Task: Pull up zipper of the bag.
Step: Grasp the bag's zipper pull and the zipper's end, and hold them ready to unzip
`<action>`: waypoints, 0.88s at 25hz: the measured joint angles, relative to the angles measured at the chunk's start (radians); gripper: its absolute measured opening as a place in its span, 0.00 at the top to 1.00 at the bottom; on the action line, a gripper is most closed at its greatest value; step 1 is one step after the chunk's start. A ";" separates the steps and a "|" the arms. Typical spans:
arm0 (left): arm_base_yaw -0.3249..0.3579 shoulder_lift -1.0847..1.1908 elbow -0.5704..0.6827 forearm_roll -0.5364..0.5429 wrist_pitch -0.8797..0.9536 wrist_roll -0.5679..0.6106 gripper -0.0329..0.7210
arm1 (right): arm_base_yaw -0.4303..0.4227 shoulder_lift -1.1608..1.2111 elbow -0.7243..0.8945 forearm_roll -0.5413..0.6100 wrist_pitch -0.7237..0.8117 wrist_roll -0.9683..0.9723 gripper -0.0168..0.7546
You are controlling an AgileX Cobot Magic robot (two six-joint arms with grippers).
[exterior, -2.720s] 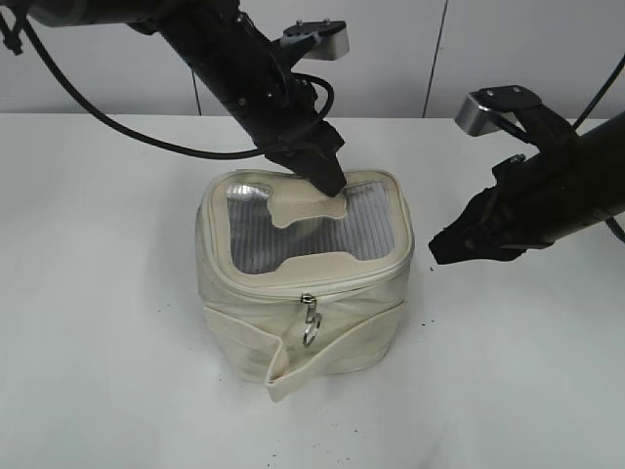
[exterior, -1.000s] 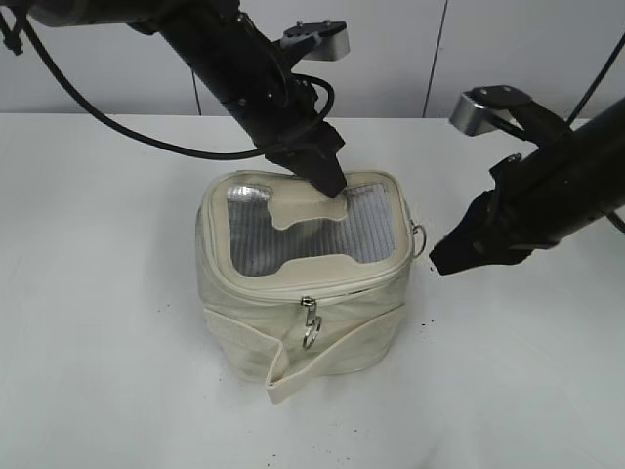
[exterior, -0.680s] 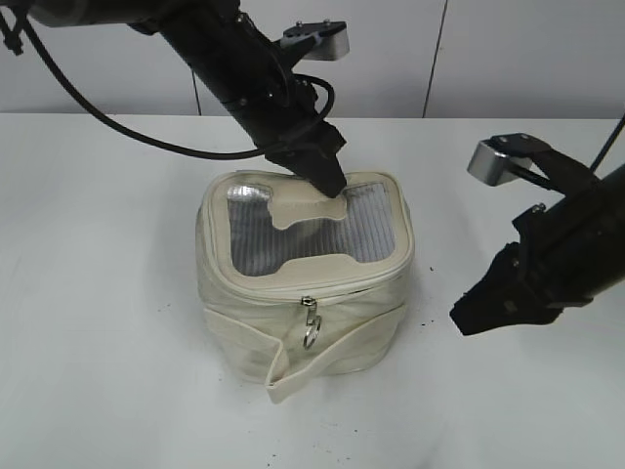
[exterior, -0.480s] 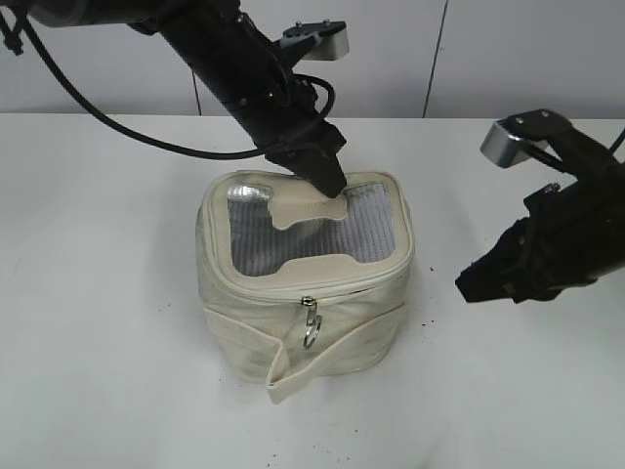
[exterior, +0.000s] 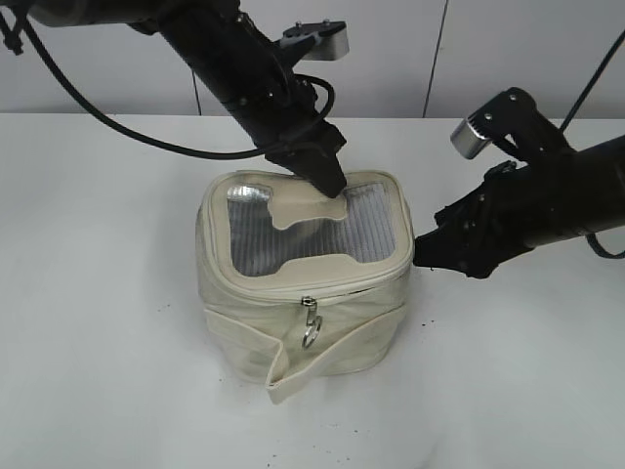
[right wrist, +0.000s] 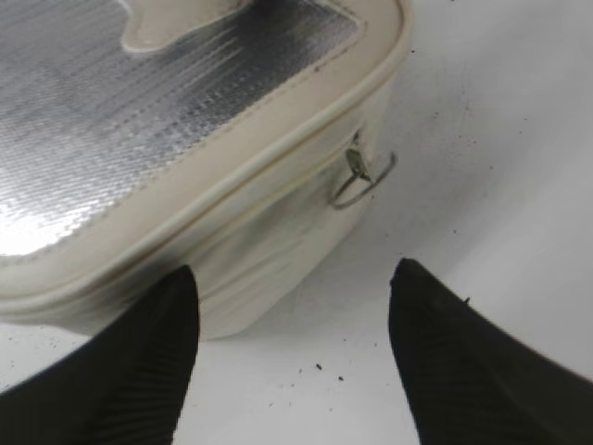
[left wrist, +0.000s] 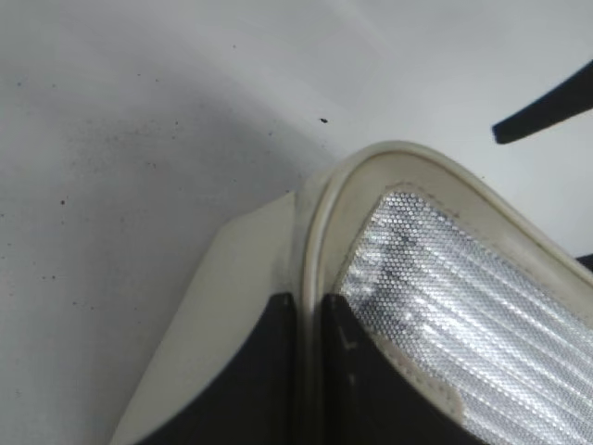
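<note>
the bag [exterior: 303,283] sits upright mid-table [exterior: 98,293], mesh top panel [exterior: 293,234] facing up, its longer side running left to right across the exterior view, front face toward the camera. the zipper [exterior: 322,288] runs level along the lid rim on that front face, with a silver ring pull [exterior: 311,327] hanging straight down near the middle. a loose cream strap [exterior: 293,366] wraps the lower body and flares out at the front corner.

left gripper [exterior: 327,176] is planted on the far edge of the top, tip on the cream patch [exterior: 308,205]. in the left wrist view its fingers [left wrist: 278,371] are pressed close with the lid's piped rim [left wrist: 310,278] between them, so it's clamped on the bag's rim.

right gripper [exterior: 430,249] comes in from the right, tip just beside the bag's right upper corner. its wrist view shows both fingers [right wrist: 120,362] spread wide, nothing between them, with a second ring pull [right wrist: 361,176] on the side wall ahead of the gap. that pull is hidden in the exterior view. whether the track is fully closed along the far side can't be made out.
</note>
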 joint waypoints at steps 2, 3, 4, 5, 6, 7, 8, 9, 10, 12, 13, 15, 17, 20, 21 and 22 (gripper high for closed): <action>0.000 0.000 0.000 0.000 0.000 0.000 0.90 | 0.000 0.046 -0.019 0.049 -0.007 -0.060 0.36; 0.000 0.000 0.000 0.000 0.000 0.000 0.90 | 0.000 0.071 -0.036 0.065 -0.008 -0.079 0.38; 0.000 0.000 0.000 0.000 0.001 0.000 0.90 | 0.000 0.093 -0.058 0.074 -0.008 -0.088 0.38; 0.000 0.000 0.000 0.000 0.001 0.000 0.90 | 0.000 0.121 -0.083 0.080 -0.008 -0.096 0.39; 0.000 0.000 0.000 0.000 0.001 -0.001 0.90 | 0.000 0.148 -0.104 0.085 -0.005 -0.100 0.40; 0.000 0.000 0.000 0.000 0.001 -0.001 0.90 | 0.000 0.175 -0.131 0.088 0.000 -0.104 0.42; 0.000 0.000 0.000 0.001 0.001 -0.001 0.90 | 0.000 0.196 -0.157 0.091 0.011 -0.106 0.45; 0.000 0.000 0.000 0.002 0.002 -0.001 0.90 | -0.001 0.218 -0.175 0.093 0.033 -0.107 0.53; 0.000 0.000 0.000 0.002 0.004 -0.001 0.90 | -0.002 0.234 -0.194 0.093 0.055 -0.107 0.66; 0.001 0.000 0.000 0.003 0.006 -0.001 0.90 | -0.002 0.246 -0.211 0.082 0.104 -0.087 0.87; 0.001 0.000 0.000 0.003 0.006 -0.001 0.90 | -0.002 0.246 -0.212 0.068 0.116 -0.053 0.93; 0.001 0.000 0.000 0.003 0.008 -0.001 0.90 | -0.002 0.241 -0.218 0.003 0.129 0.061 0.98; 0.001 0.000 0.000 0.000 0.009 -0.001 0.90 | -0.002 0.212 -0.219 -0.125 0.153 0.227 0.99; 0.000 0.000 0.000 -0.001 0.011 -0.001 0.90 | -0.001 0.144 -0.219 -0.288 0.213 0.401 0.99; 0.000 0.000 0.000 -0.001 0.011 -0.001 0.90 | -0.001 0.120 -0.219 -0.314 0.229 0.430 0.99; 0.000 0.000 0.000 -0.001 0.011 -0.004 0.90 | -0.001 0.102 -0.219 -0.336 0.246 0.454 0.99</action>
